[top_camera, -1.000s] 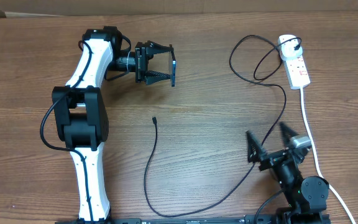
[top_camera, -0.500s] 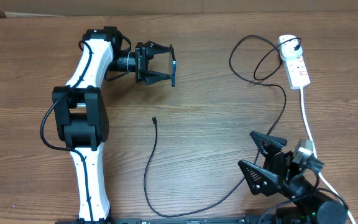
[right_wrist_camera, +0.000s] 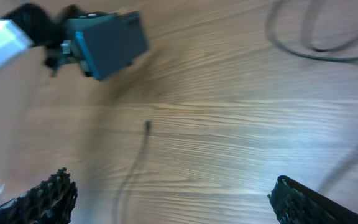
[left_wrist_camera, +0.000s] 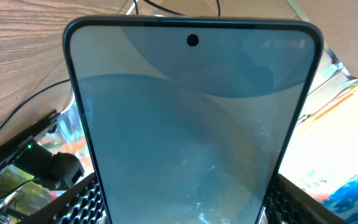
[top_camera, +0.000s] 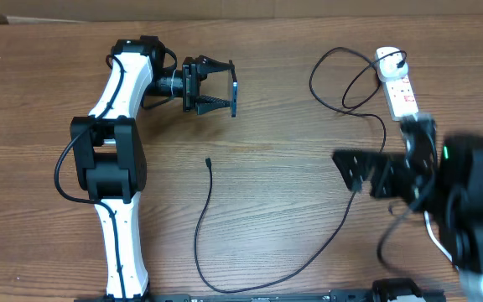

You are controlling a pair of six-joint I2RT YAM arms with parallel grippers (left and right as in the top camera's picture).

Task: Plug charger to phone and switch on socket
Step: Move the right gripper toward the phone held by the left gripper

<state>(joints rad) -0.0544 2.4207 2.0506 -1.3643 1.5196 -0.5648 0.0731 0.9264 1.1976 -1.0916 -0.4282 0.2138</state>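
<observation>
My left gripper (top_camera: pixel 228 86) is shut on the phone (top_camera: pixel 235 97) and holds it above the table at the back centre-left. In the left wrist view the phone's blue-teal screen (left_wrist_camera: pixel 191 124) fills the frame between the finger pads. The charger is a thin black cable whose connector tip (top_camera: pixel 208 161) lies free on the table in front of the phone. It loops round to the white socket (top_camera: pixel 398 84) at the back right. My right gripper (top_camera: pixel 366 173) is open, empty and blurred, at the right. In the right wrist view (right_wrist_camera: pixel 176 205) it is well short of the tip (right_wrist_camera: pixel 148 126) and the phone (right_wrist_camera: pixel 107 43).
The socket's thick white cord (top_camera: pixel 413 151) runs toward the front right edge beside my right arm. The black cable sweeps along the front of the table (top_camera: pixel 250 289) and loops near the socket (top_camera: pixel 342 80). Cardboard lines the far edge.
My right arm has swung up from the front right edge toward the middle right and is blurred with motion. The left arm, phone and cable have not moved.
</observation>
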